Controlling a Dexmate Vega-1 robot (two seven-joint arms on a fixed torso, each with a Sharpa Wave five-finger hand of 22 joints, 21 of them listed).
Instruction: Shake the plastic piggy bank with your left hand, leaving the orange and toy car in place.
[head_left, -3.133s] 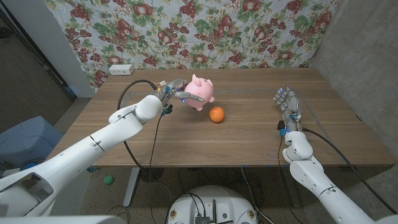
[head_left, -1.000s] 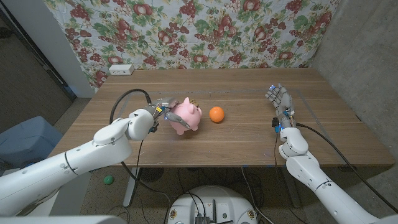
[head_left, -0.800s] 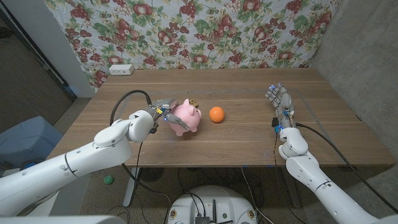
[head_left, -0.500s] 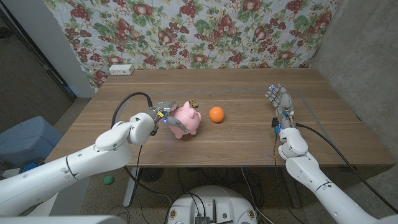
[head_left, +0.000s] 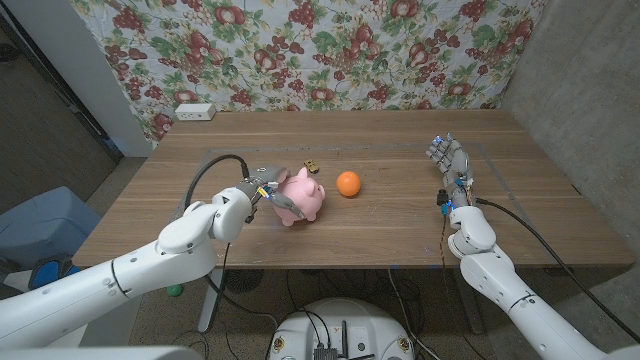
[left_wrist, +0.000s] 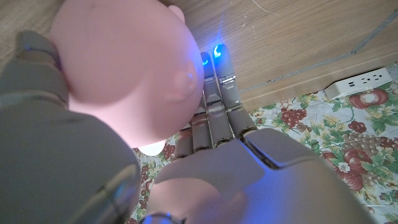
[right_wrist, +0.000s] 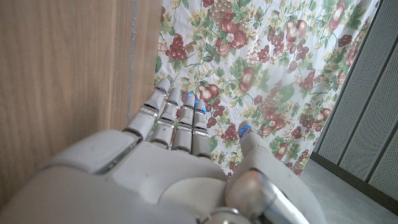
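Left hand (head_left: 268, 192) fingers (left_wrist: 214, 99) wrapped around pink piggy bank (head_left: 300, 196), gripping it beside orange (head_left: 348, 183); right hand (head_left: 450, 160) held nothing, fingers straight.

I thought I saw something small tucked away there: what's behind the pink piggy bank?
Just behind the piggy bank, which the left hand grips, a small toy car sits on the wooden table. The pig leaves the tabletop right behind it in view.

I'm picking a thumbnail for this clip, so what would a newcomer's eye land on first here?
The pink piggy bank, gripped by the left hand at the table's left-middle, stands out first. Next comes the bright orange on the bare wood just to its right. Behind it all, a busy fruit-print cloth hangs along the table's far side.
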